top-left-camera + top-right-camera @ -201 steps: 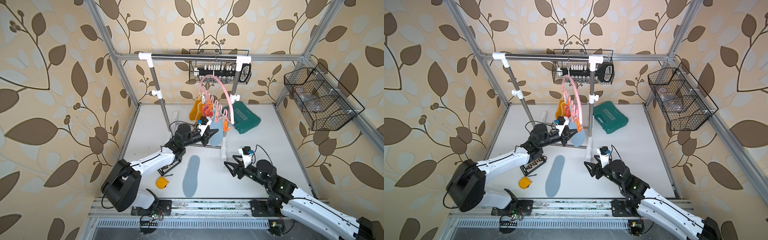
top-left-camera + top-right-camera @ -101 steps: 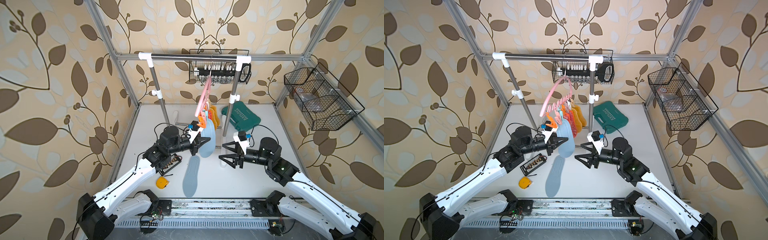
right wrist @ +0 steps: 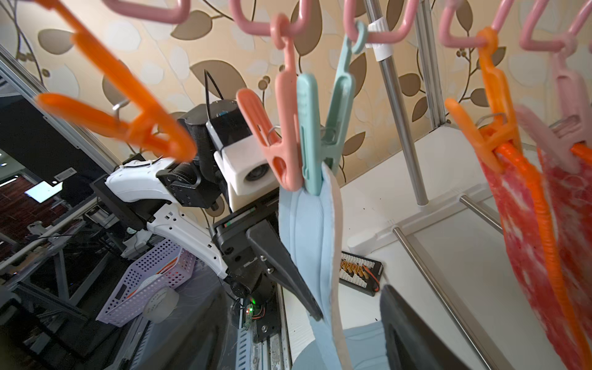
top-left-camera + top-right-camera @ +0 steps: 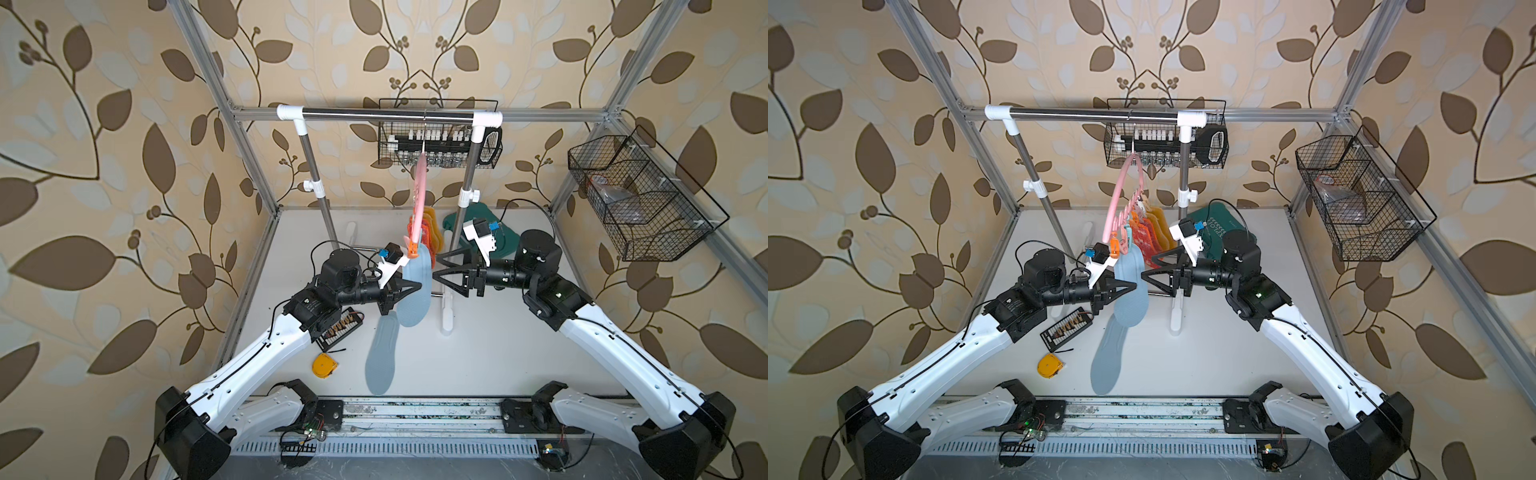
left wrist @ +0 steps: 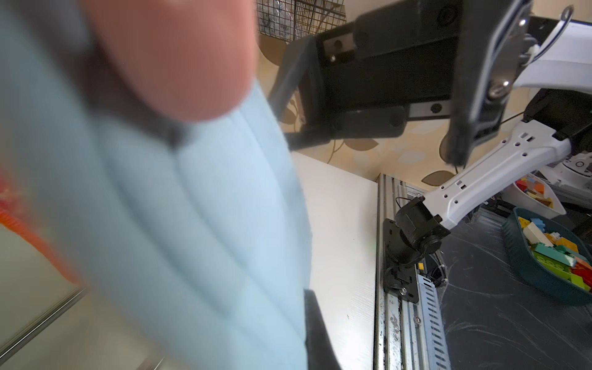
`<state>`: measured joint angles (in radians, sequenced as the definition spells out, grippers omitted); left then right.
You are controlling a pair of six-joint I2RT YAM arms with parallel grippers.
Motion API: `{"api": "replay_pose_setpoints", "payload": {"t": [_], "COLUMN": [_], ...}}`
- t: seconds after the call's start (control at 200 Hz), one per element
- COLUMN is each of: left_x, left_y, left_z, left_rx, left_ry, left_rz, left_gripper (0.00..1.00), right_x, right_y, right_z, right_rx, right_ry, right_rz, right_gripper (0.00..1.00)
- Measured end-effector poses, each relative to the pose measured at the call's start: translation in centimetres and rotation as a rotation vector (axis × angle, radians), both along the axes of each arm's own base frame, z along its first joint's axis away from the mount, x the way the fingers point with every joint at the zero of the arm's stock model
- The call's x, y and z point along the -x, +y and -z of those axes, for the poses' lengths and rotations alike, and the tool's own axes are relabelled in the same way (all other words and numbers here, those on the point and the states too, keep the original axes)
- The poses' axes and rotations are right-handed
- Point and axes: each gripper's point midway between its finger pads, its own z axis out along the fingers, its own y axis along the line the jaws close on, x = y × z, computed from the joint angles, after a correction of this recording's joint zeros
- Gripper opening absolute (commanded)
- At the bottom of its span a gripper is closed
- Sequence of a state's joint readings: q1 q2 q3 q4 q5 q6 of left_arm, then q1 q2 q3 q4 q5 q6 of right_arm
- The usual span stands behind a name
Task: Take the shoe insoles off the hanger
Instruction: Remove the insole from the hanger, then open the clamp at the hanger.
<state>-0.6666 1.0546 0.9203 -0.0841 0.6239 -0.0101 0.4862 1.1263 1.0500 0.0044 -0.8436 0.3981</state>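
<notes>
Both top views are bright and evenly lit by soft, diffuse light. The white tabletop (image 4: 519, 353) carries only faint, soft-edged shadows, and the polished steel rail (image 4: 374, 113) shows a thin streak of glare. In the left wrist view the pale blue-grey foam insole (image 5: 160, 224) and a salmon-pink shape (image 5: 166, 57) sit very close to the lens and are heavily out of focus, while the background beyond them is sharp. In the right wrist view the orange plastic clip (image 3: 121, 121) is smeared, the centre is crisp, and the room outside the enclosure is dim.
</notes>
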Motion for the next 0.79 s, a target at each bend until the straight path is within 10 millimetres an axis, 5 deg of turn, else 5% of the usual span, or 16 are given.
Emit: {"api": "replay_pose_setpoints", "payload": {"t": [0.795], "left_x": [1.2], "left_y": [-1.6], "left_z": [-0.2], "left_rx": [0.046], "left_ry": [0.060], "left_rz": [0.168], "left_gripper": [0.01], "right_x": [-3.4], "right_y": [2.2], "right_z": [-4.3], "right_rx": [-0.125], "right_ry": [0.062], "right_rz": [-0.177], "right_gripper": [0.60]}}
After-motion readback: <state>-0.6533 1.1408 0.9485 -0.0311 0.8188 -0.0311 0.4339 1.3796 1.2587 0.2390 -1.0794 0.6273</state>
